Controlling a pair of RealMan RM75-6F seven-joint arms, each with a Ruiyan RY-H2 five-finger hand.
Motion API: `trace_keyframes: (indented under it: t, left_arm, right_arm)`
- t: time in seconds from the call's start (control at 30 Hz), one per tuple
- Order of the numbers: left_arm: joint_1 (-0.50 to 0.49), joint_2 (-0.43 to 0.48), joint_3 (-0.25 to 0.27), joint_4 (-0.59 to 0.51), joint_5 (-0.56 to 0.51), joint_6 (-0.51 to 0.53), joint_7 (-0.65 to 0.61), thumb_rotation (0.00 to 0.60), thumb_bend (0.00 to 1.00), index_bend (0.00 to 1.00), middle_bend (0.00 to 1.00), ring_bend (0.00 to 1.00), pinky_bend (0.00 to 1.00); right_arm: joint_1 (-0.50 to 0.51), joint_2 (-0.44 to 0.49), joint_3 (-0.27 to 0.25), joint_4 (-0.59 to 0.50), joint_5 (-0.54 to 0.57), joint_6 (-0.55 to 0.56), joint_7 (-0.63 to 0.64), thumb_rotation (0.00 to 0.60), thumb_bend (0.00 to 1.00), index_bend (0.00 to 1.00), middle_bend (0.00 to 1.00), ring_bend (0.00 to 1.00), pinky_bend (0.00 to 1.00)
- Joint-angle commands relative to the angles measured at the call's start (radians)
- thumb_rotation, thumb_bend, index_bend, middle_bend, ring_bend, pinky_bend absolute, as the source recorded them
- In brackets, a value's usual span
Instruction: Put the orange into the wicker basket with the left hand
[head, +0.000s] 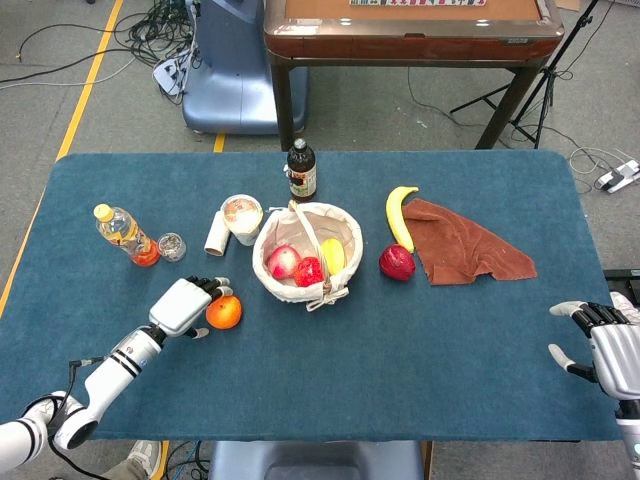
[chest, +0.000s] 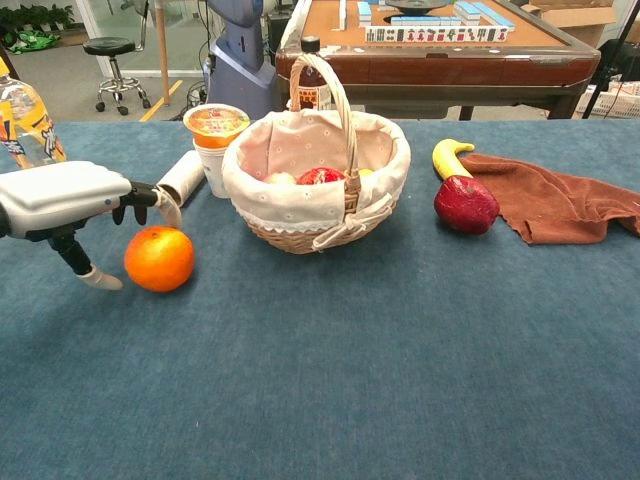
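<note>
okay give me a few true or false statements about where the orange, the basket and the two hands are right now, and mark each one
1. The orange lies on the table, outside the wicker basket. True.
2. The left hand has lifted the orange. False: its fingers reach over the orange, which sits on the cloth.
3. The right hand holds the banana. False: it is empty at the table's edge; the banana lies beside the brown cloth.
4. The basket already holds fruit. True.

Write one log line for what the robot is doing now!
phase: reach | left robot hand: open beside orange | orange: on table | wicker basket: waiting | right robot hand: idle
</note>
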Motion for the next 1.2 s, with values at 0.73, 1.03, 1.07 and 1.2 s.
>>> trace_keyframes:
  t: [0.73,1.03,1.07,1.2]
  left_arm:
    - [0.041,0.055,-0.027,-0.062,0.034,0.296,-0.161,0.6,0.09,0.52,0.49,0.51,0.57]
    - [0.012,0.027,-0.092,-0.108,0.015,0.342,-0.222,0.6,0.09,0.51,0.49,0.5,0.57]
    - [0.006,0.02,-0.097,-0.105,0.011,0.337,-0.219,0.6,0.09,0.51,0.49,0.5,0.57]
    - [-0.026,-0.007,-0.113,-0.095,-0.012,0.293,-0.193,0.6,0.09,0.5,0.49,0.5,0.57]
  right_arm:
    - [-0.003,-0.007,-0.002,0.015,-0.002,0.0,0.013,0.6,0.21,0.38,0.37,0.31,0.35]
    - [0.003,-0.01,-0.002,0.016,-0.007,-0.005,0.014,0.6,0.21,0.38,0.37,0.31,0.35]
    - [0.003,-0.01,-0.003,0.016,-0.007,-0.005,0.013,0.6,0.21,0.38,0.37,0.31,0.35]
    - [0.001,-0.01,-0.004,0.017,-0.006,-0.004,0.016,0.6,0.21,0.38,0.37,0.31,0.35]
